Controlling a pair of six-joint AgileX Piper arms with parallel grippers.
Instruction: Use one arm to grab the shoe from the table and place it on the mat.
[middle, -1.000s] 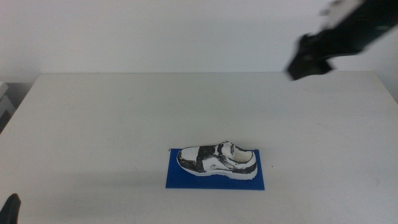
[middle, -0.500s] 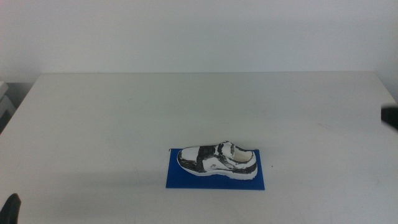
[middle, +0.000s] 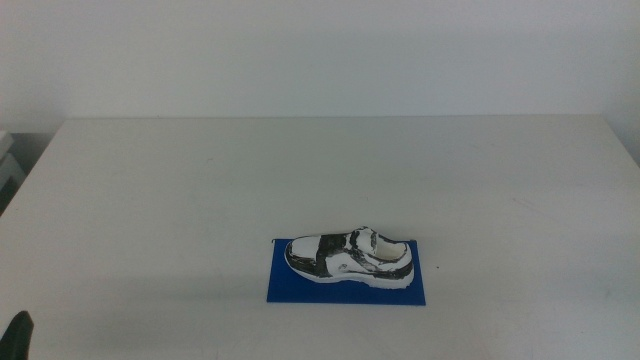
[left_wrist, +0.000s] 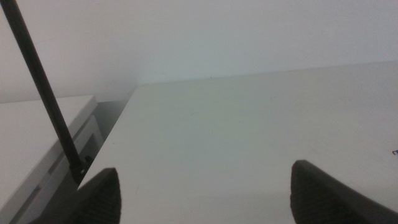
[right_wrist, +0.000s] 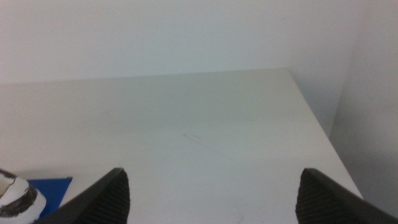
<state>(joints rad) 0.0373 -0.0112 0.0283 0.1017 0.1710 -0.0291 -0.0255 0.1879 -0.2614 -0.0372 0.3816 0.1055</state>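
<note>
The shoe (middle: 349, 258) is seen whole on the mat (middle: 345, 285) only from the middle view; both grippers' jaws are held apart.

Lab-type test bench, judged from a bare setup: a large plain white table (middle: 200, 190) is set against a blank white wall (middle: 320, 50), with no household or office clutter seen. A single shoe (middle: 350, 257) is laid on a blue mat (middle: 345, 288) like a staged test piece. White furniture (left_wrist: 37, 137) and a thin black rod (left_wrist: 43, 93) are seen beside the table edge
</note>
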